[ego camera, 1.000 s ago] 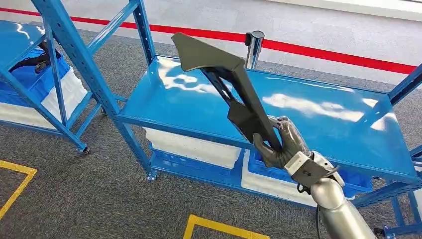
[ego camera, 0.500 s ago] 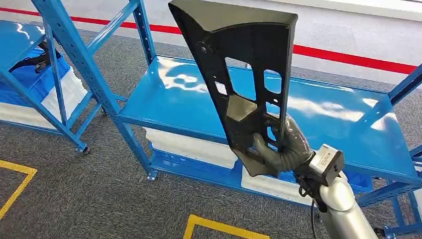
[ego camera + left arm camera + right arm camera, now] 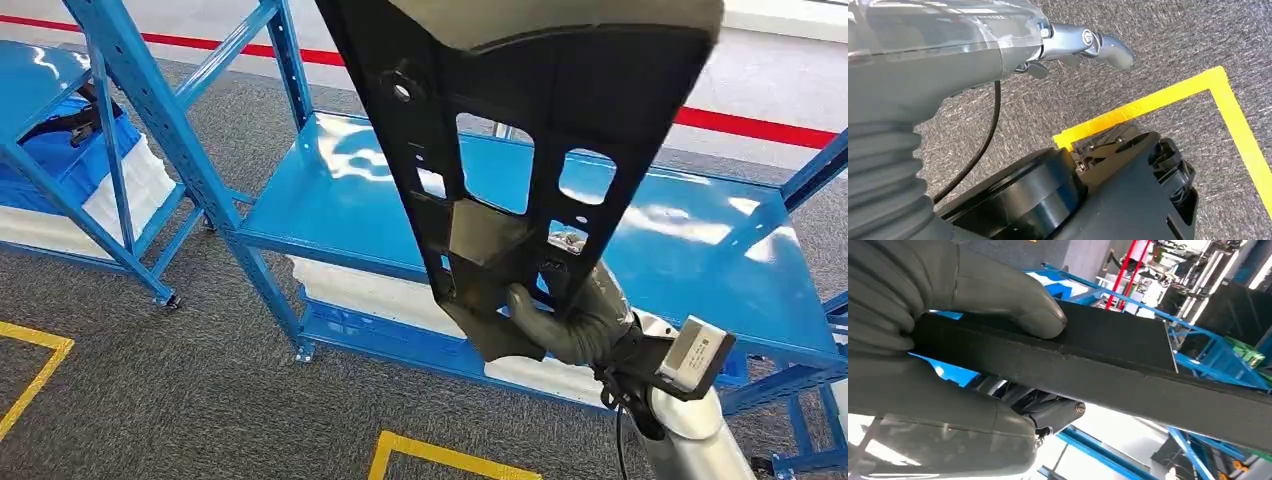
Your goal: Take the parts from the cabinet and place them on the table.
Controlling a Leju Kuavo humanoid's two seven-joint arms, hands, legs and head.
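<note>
Black part [image 3: 520, 130] — a flat, dark plastic panel with cut-out windows and a small round hole, narrow at the gripped foot and flaring to a wide pale-edged head; long axis near upright, broad end pointing up and leaning toward the camera, held above the blue table [image 3: 690, 270]. Right hand [image 3: 560, 320] clamps the narrow lower end, thumb pressed on one face; left hand [image 3: 1083, 42] hangs over grey carpet, nothing in it, fingers apart. White-and-blue bins [image 3: 390, 300] sit on the lower shelf — contents cannot be told.
</note>
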